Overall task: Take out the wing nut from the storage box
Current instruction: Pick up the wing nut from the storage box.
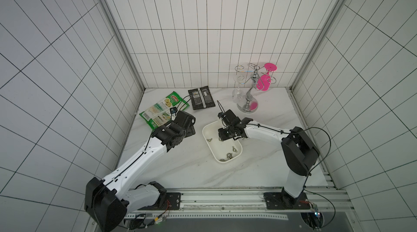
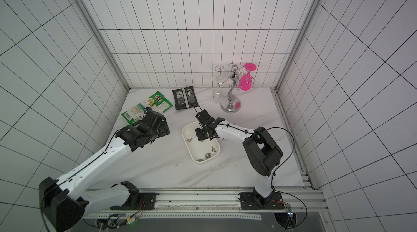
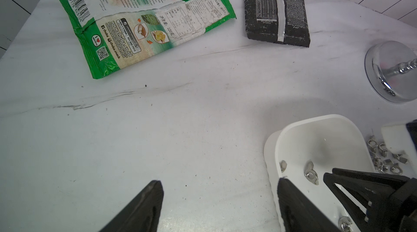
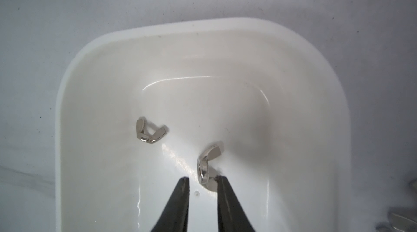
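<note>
Right gripper (image 4: 202, 177) sits low inside storage box (image 4: 203, 25), jaws slightly spread. Wing nut (image 4: 206, 167) lies at its tips, touching one finger, unpinched, lined up for grabbing. Left gripper (image 3: 218, 181) is spread wide, idle beside the box.

Tiled enclosure around a marble-look table

White tiled walls (image 1: 203, 39) with dark grout lines close in three sides, joined at the rear corners by grey metal posts (image 1: 119, 39). The table top (image 1: 180, 167) is white with faint grey veins and scattered dark specks. A metal rail (image 1: 225, 199) runs along its near edge. Lighting is even, and shadows are soft
</note>
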Controlling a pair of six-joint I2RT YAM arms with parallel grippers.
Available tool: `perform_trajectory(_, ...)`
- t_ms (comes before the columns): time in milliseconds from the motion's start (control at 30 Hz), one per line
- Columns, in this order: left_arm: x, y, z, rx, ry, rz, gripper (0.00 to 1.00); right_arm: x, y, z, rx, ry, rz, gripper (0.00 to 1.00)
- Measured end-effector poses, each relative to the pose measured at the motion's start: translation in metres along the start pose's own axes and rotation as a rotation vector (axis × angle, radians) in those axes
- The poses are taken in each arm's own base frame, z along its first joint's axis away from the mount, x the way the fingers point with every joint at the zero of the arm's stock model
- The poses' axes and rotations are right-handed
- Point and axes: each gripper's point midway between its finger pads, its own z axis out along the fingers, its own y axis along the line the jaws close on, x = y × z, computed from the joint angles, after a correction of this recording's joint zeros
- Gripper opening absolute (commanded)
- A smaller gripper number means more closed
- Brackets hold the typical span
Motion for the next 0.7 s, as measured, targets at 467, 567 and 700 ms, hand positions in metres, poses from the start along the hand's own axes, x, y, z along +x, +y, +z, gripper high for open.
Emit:
perform_trajectory(467, -0.001, 0.000, -0.003, 0.006, -0.008, -0.003, 0.83, 0.011, -0.005, 0.026, 0.019, 0.064, -0.005, 0.11)
perform_trajectory(567, -0.001, 0.001, -0.004, 0.010, -0.011, -0.005, 0.83, 0.011, -0.005, 0.025, 0.018, 0.064, -0.008, 0.10)
perform_trajectory(700, 0.001, 0.002, -0.002, 0.008, -0.007, -0.004, 0.83, 0.009, -0.003, 0.015, 0.016, 0.053, -0.009, 0.09)
